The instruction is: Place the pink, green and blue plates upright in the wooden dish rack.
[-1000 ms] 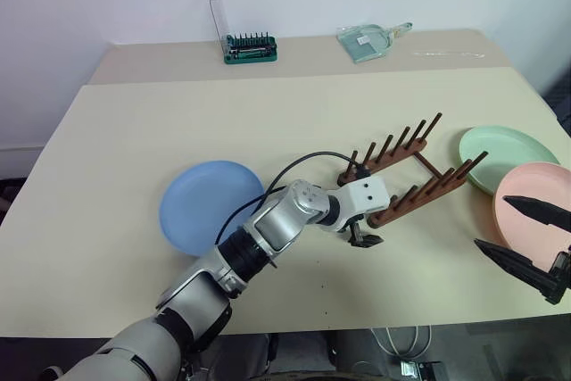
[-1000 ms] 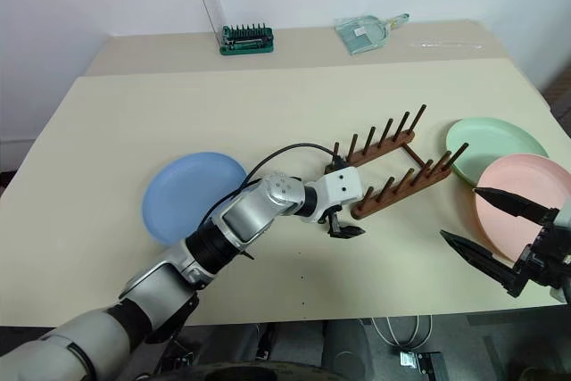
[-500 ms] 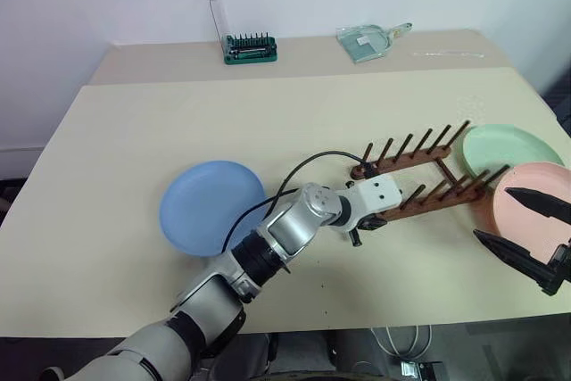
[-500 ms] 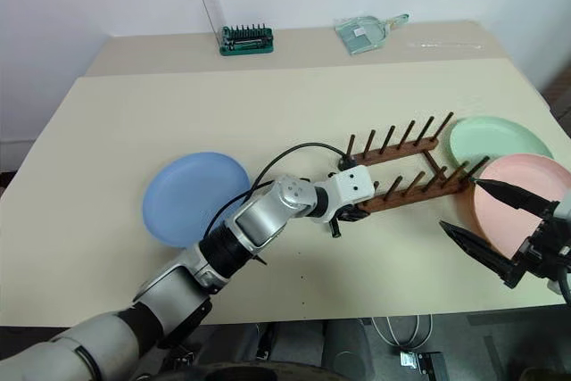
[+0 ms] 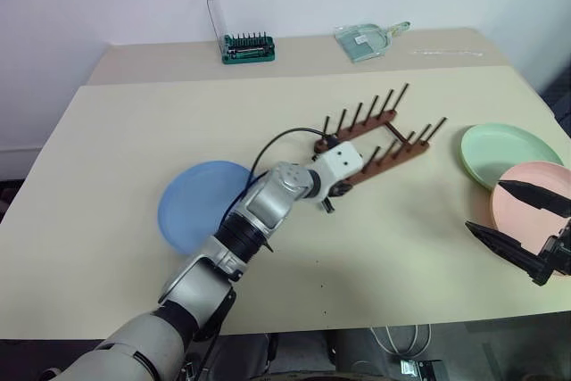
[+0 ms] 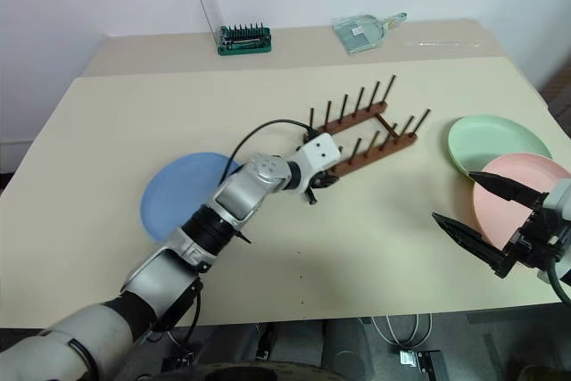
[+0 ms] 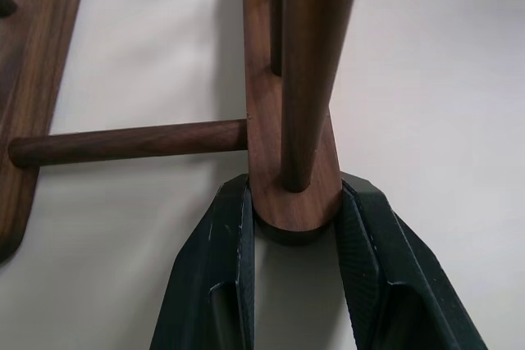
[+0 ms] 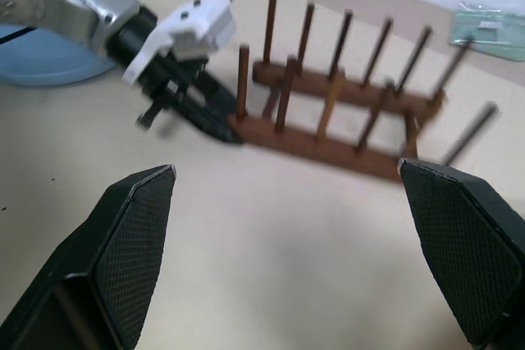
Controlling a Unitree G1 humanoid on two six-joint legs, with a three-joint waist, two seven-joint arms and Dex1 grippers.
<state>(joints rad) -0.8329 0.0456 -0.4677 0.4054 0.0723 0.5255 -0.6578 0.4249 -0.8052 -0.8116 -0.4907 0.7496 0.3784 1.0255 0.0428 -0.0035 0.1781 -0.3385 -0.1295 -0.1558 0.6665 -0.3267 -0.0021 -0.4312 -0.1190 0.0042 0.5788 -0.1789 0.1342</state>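
Left gripper clamps the near rail end of the wooden dish rack at table centre; right gripper gapes empty. Blue plate at eight o'clock, green plate and pink plate at four, all unracked.

Head stereo pair: two high viewpoints looking forward and down over the pale beige surface; both take in the dark brown wooden peg rack at centre, the right eye offset slightly sideways.
Left wrist camera: very close, looking along its two black fingers at the rounded end of one rail of the rack.
Right wrist camera: low, near the surface, facing the rack side-on from further off; it shares the rack and the left arm's fingers with the head pair.
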